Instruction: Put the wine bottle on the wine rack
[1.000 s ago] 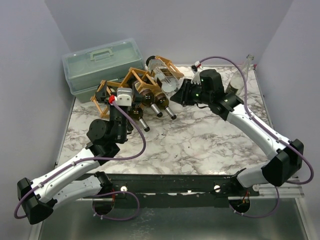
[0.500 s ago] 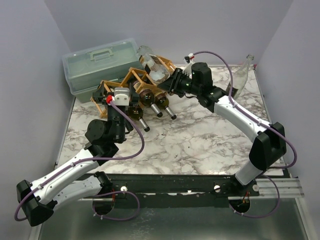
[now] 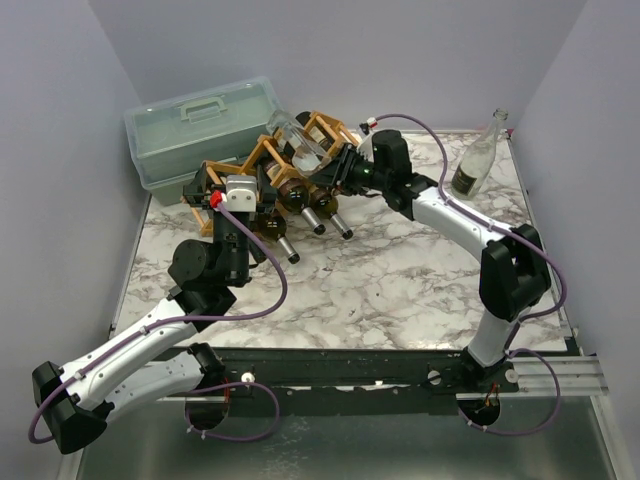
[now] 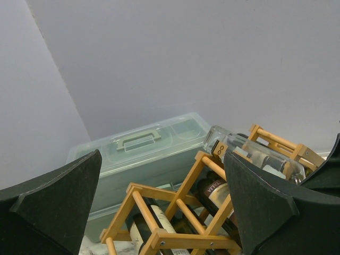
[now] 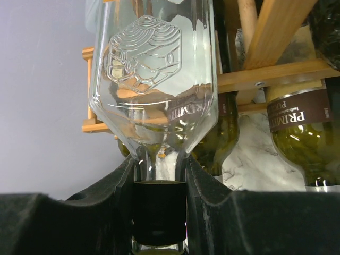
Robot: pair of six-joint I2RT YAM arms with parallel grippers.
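The left gripper's dark fingers hide much of the wine rack (image 3: 262,150), and its base is cut off in the left wrist view. The right arm stretches far forward, right gripper (image 5: 159,212) clenched on the clear wine bottle (image 5: 154,79) by its neck; the bottle's body lies tilted across the rack's top. The left gripper (image 4: 162,159) is spread wide and empty, facing the rack.

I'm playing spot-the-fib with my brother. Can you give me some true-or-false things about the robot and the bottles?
1. The right tool grips a clear bottle by its neck. True.
2. The left tool is clamped on a dark bottle. False: the left tool is open, holding nothing.
3. The green toolbox sits at the near edge. False: the green toolbox sits behind the wine rack.
4. Another bottle stands upright at the far right of the table. True.
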